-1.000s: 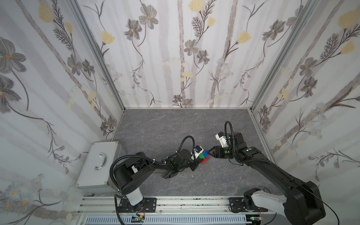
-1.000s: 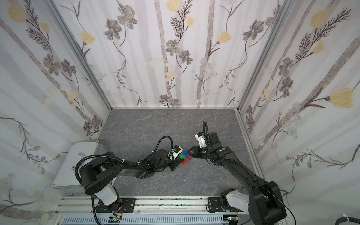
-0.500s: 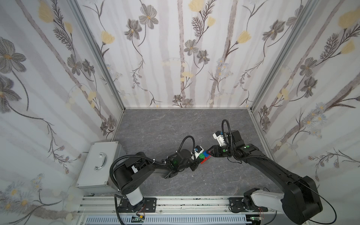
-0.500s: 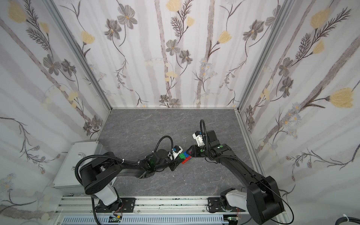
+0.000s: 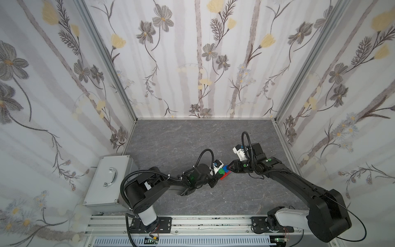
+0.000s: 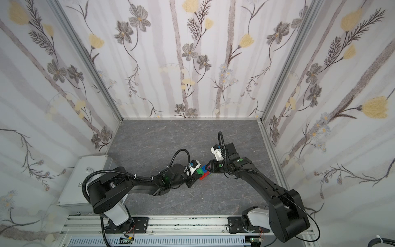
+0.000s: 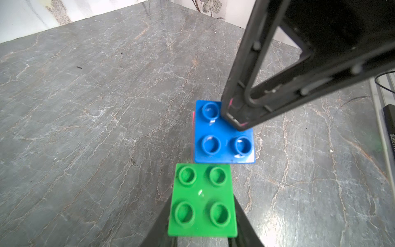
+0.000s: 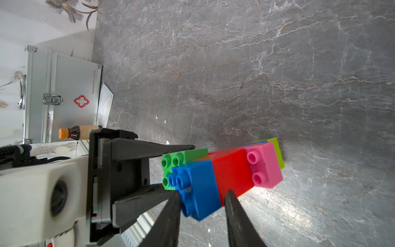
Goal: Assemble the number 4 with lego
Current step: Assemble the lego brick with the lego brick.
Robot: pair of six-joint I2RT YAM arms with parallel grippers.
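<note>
At the middle of the bench (image 5: 181,136), between my arms, is the number 4 (image 5: 224,175), half covered in both top views. My left jaws are clenched on its green brick (image 7: 203,201). My right jaws, partly parted, straddle the blue brick (image 7: 222,141); whether they pinch it I cannot tell. The lime brick (image 8: 277,151) shows in the right wrist view, not the left.

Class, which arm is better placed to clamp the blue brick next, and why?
Right. The right arm's fingers straddle the blue brick, while the left arm's fingers are clamped on the green brick.
</note>
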